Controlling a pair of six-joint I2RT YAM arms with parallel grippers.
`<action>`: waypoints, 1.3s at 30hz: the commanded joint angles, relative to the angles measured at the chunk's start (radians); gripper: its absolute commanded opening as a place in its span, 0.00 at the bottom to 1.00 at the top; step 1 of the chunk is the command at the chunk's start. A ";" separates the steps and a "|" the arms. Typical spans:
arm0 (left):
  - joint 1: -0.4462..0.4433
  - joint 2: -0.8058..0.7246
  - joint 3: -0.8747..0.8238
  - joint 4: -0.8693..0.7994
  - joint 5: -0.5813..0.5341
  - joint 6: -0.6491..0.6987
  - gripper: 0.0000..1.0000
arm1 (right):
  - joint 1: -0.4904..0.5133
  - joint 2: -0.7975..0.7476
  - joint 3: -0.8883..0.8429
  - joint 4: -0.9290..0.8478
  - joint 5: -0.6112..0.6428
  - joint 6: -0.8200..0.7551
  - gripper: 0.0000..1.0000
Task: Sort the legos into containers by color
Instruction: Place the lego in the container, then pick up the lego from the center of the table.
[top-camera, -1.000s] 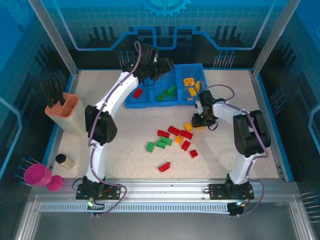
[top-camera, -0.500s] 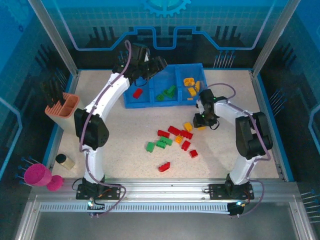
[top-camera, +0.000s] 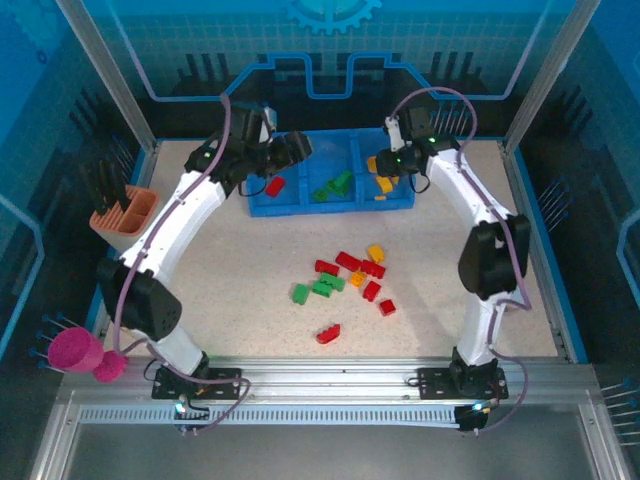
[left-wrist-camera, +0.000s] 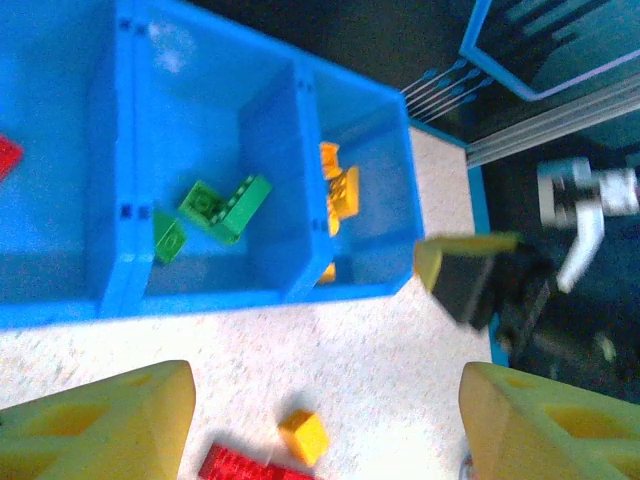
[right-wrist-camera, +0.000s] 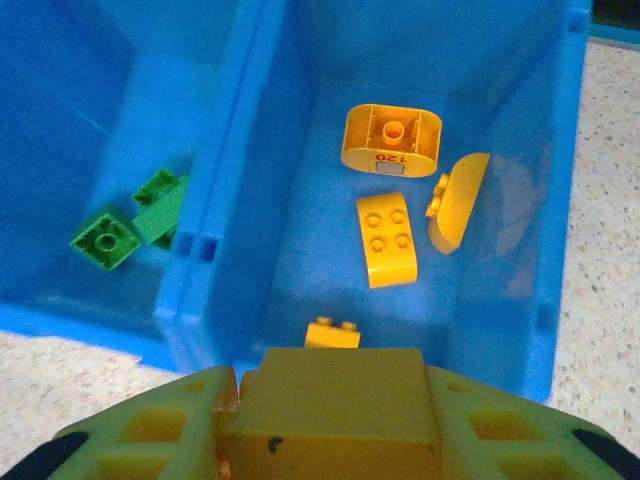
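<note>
The blue tray (top-camera: 330, 208) stands at the back; a red lego (top-camera: 274, 186) lies in its left container, green legos (top-camera: 333, 186) in the middle one, and yellow legos (right-wrist-camera: 383, 238) in the right one. My right gripper (top-camera: 388, 172) hangs over the right container, shut on a yellow lego (right-wrist-camera: 335, 410). Above the tray's left end my left gripper (top-camera: 292, 148) is open, with nothing between its fingers (left-wrist-camera: 120, 420). Several red legos (top-camera: 348, 261), green legos (top-camera: 327, 284) and a yellow lego (top-camera: 375, 252) lie loose mid-table.
A peach tool holder (top-camera: 128, 222) stands at the left edge, and a pink object (top-camera: 75, 350) sits at the near left corner. One red lego (top-camera: 328, 333) lies apart nearer the front. Metal frame posts ring the table.
My right gripper rose from the table beside the loose pile and carried the yellow lego to above the tray's right container. The left arm swung left, its gripper sliding toward the tray's left end.
</note>
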 joint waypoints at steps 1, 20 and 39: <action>0.010 -0.100 -0.096 -0.050 -0.015 0.029 0.72 | -0.017 0.149 0.156 -0.046 0.026 -0.041 0.40; 0.022 -0.259 -0.176 -0.124 -0.052 0.049 0.75 | -0.037 0.439 0.486 -0.129 0.004 -0.010 0.50; 0.022 -0.255 -0.201 -0.059 0.010 0.060 0.76 | 0.024 0.060 0.058 -0.080 -0.013 -0.008 0.58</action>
